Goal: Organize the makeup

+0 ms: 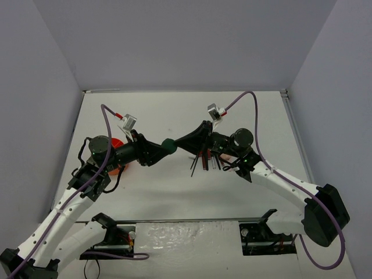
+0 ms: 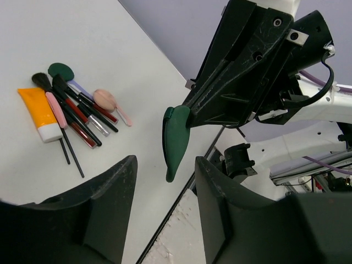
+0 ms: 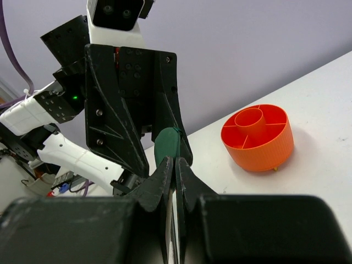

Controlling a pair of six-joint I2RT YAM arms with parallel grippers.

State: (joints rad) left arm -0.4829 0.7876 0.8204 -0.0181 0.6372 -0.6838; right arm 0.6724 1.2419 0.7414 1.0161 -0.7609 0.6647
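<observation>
Tabletop (image 1: 174, 110) holds brushes (image 2: 71, 110) and orange tub (image 3: 257, 137); right hand (image 3: 174, 165) pinches green compact (image 2: 177, 137).

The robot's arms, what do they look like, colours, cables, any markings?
The left arm and right arm both have white links dotted with small holes, ending in black wrist housings and black wedge-shaped fingers. A purple cable loops along each arm. A small silvery camera sits on each wrist, and a green light glows on the right one.
</observation>
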